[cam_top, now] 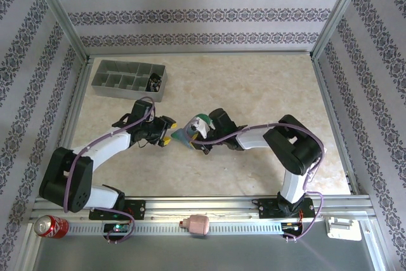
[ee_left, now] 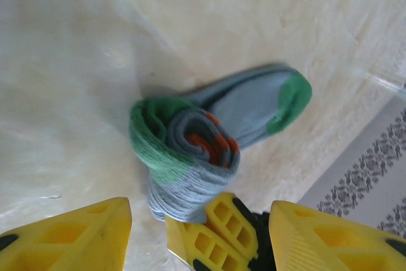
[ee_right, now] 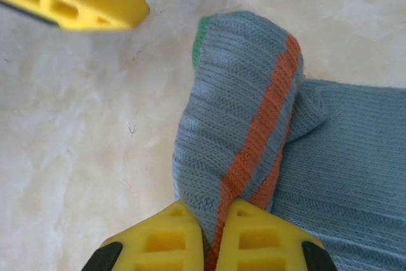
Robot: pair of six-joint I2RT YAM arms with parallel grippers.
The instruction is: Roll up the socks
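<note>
Although it lies far toward the near side from the grey divider tray (cam_top: 130, 80) and to its left, a red soda can (cam_top: 49, 226) comes first, lying on its side on the metal rail (cam_top: 254, 226). The tray itself stands on the marbled table (cam_top: 266, 87), with small dark parts in its right-end compartment.

Nearer than the tray and just past its right end, the left gripper (cam_top: 166, 139) hangs low with its jaws spread. Seen from the left wrist, its yellow fingers (ee_left: 70, 236) stand wide on either side of the roll, each apart from the cloth.

A little further right of the tray, equally near, is the blue-grey sock (cam_top: 190, 132). One end is wound into a tight roll, with a green band outside and orange-red stripes coiled within. The rest trails flat on the table to a green toe.

Far nearer than the tray and to its right, a pink object (cam_top: 198, 224) sits on the rail.

The right gripper (cam_top: 202, 142), on the tray's near-right side, has its jaws pressed together on the roll's grey and orange edge. Its wrist view shows the cloth squeezed between the two yellow fingertips (ee_right: 165, 242).

Farthest right from the tray, a white plastic piece (cam_top: 342, 228) lies by the rail.
</note>
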